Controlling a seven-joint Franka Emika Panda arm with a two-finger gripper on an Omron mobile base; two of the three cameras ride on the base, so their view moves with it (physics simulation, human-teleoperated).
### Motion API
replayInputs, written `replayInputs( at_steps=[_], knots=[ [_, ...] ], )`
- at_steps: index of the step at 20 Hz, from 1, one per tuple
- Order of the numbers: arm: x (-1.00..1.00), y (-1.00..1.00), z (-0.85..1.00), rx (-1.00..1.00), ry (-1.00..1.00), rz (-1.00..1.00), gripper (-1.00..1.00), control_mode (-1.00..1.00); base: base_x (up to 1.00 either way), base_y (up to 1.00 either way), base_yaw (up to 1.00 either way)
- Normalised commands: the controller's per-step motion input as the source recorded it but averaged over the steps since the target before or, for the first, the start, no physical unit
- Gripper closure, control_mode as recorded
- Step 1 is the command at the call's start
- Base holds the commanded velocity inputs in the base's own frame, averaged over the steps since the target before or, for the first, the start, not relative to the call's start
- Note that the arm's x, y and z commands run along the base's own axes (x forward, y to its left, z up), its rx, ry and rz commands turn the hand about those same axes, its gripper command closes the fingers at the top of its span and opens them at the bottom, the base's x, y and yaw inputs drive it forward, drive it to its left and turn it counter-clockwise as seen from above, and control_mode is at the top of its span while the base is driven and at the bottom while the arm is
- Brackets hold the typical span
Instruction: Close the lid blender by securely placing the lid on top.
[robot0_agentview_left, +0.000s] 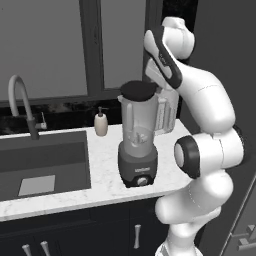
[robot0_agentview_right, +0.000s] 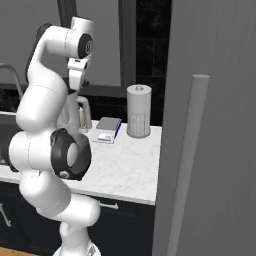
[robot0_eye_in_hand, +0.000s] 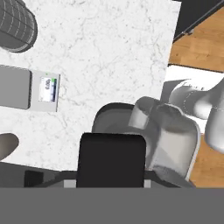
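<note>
Lid (robot0_eye_in_hand: 111, 159): black, lying closest under the hand camera, sitting on the blender (robot0_agentview_left: 137, 145) jar's mouth. Blender standing on the marble counter (robot0_agentview_left: 100, 170), between the soap bottle (robot0_agentview_left: 101, 122) and the arm. Gripper's claws are sitting apart, clamped on the lid.

2 base views look forward and down from behind the arm, sharing the counter (robot0_agentview_left: 100, 170); the hand view looks straight down, close above the blender (robot0_eye_in_hand: 144, 135).

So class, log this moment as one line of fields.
lid: on blender jar mouth | gripper: holding lid | counter: soap bottle left of blender
</note>
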Motion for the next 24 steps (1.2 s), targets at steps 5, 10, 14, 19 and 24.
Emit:
replayInputs(
  at_steps=[5, 10, 14, 19, 24],
  knots=[
    [-0.74, 0.18, 0.00, -0.13, 0.00, 0.02, 1.00, -1.00, 0.00, 0.00, 0.00],
    [-0.35, 0.04, 0.00, -0.10, 0.02, 0.00, 1.00, -1.00, 0.00, 0.00, 0.00],
    [-0.12, 0.00, -0.05, -0.06, 0.00, 0.00, 1.00, -1.00, 0.00, 0.00, 0.00],
    [0.06, 0.00, -0.06, -0.03, 0.00, 0.06, 1.00, -1.00, 0.00, 0.00, 0.00],
    [0.21, -0.08, -0.05, -0.03, 0.00, 0.12, 1.00, -1.00, 0.00, 0.00, 0.00]
  ],
)
